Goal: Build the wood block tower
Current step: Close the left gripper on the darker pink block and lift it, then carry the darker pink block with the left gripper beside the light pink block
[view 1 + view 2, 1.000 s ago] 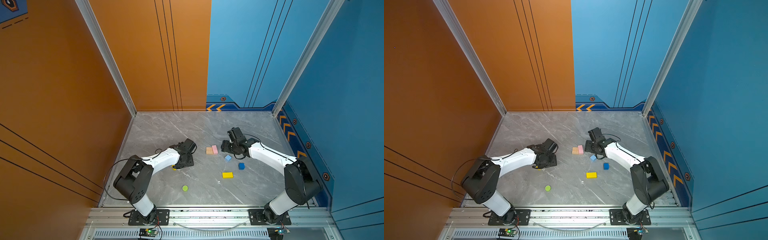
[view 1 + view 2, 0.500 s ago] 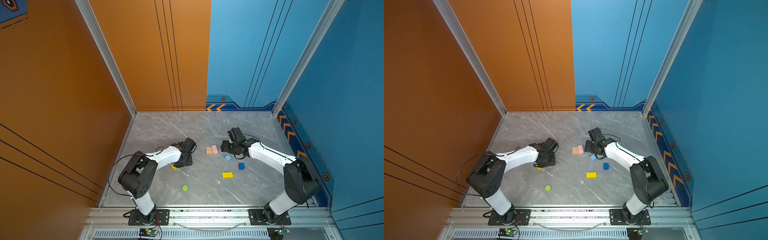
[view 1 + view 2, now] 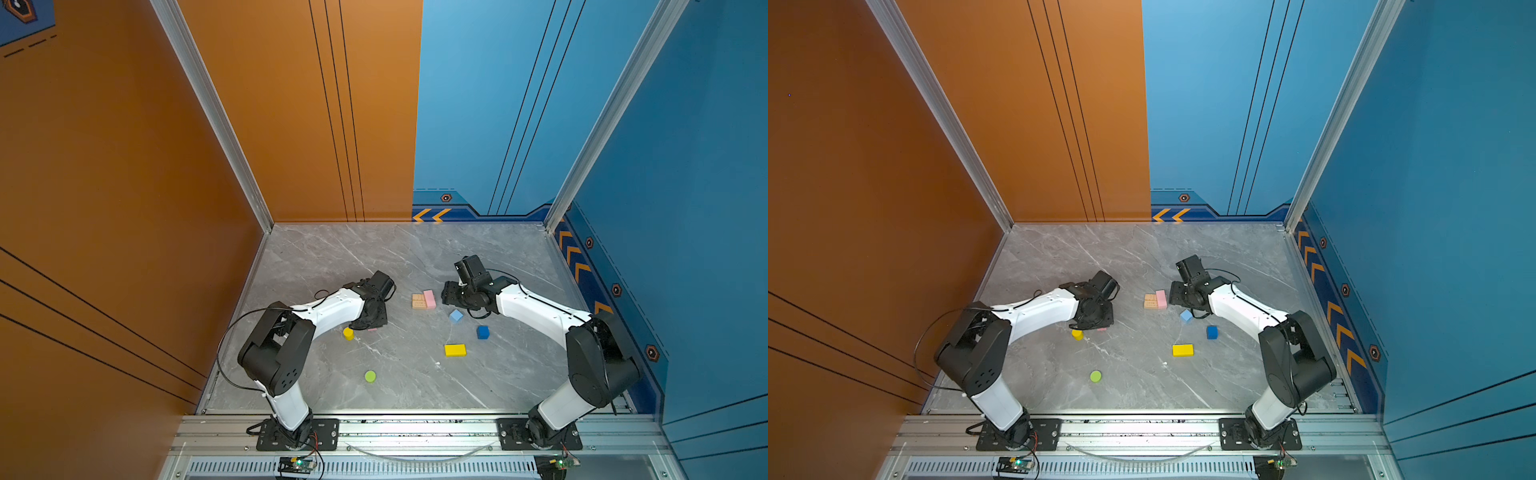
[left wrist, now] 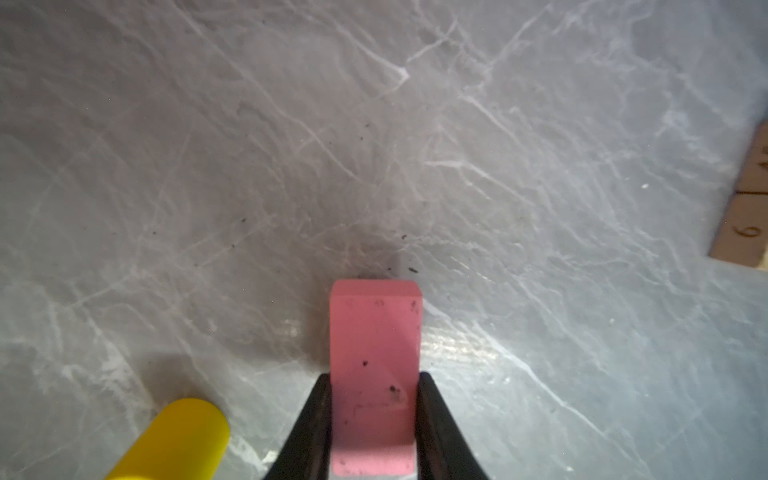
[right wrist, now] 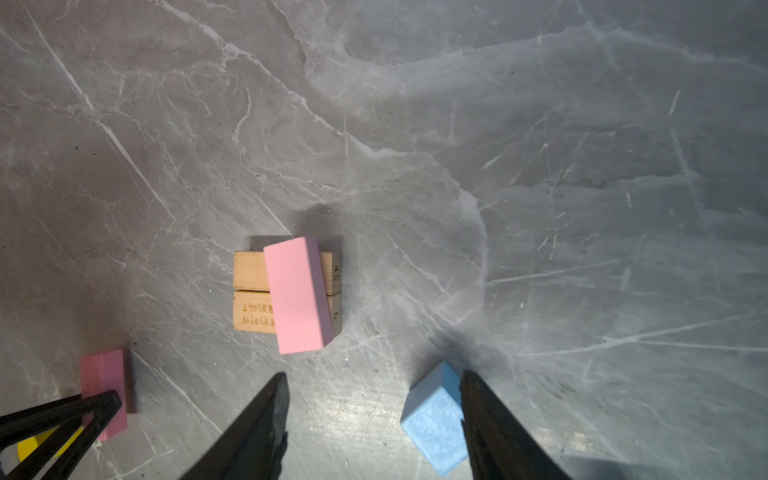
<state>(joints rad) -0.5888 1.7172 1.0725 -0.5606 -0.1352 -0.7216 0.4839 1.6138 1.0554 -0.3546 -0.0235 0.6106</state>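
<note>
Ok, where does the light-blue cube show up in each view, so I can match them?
In a top view: light-blue cube on the table, right of centre, just below-right of the tan planks.
In a top view: light-blue cube at the same spot.
Left wrist: not in it.
Right wrist: light-blue cube between the fingers of the open right tool, close to one.
Shared landmark: the tan planks; only a corner shows in the left wrist view.

pink bar (image 3: 429, 299) against tan planks (image 3: 418, 301); yellow brick (image 3: 455, 350) well apart
</note>
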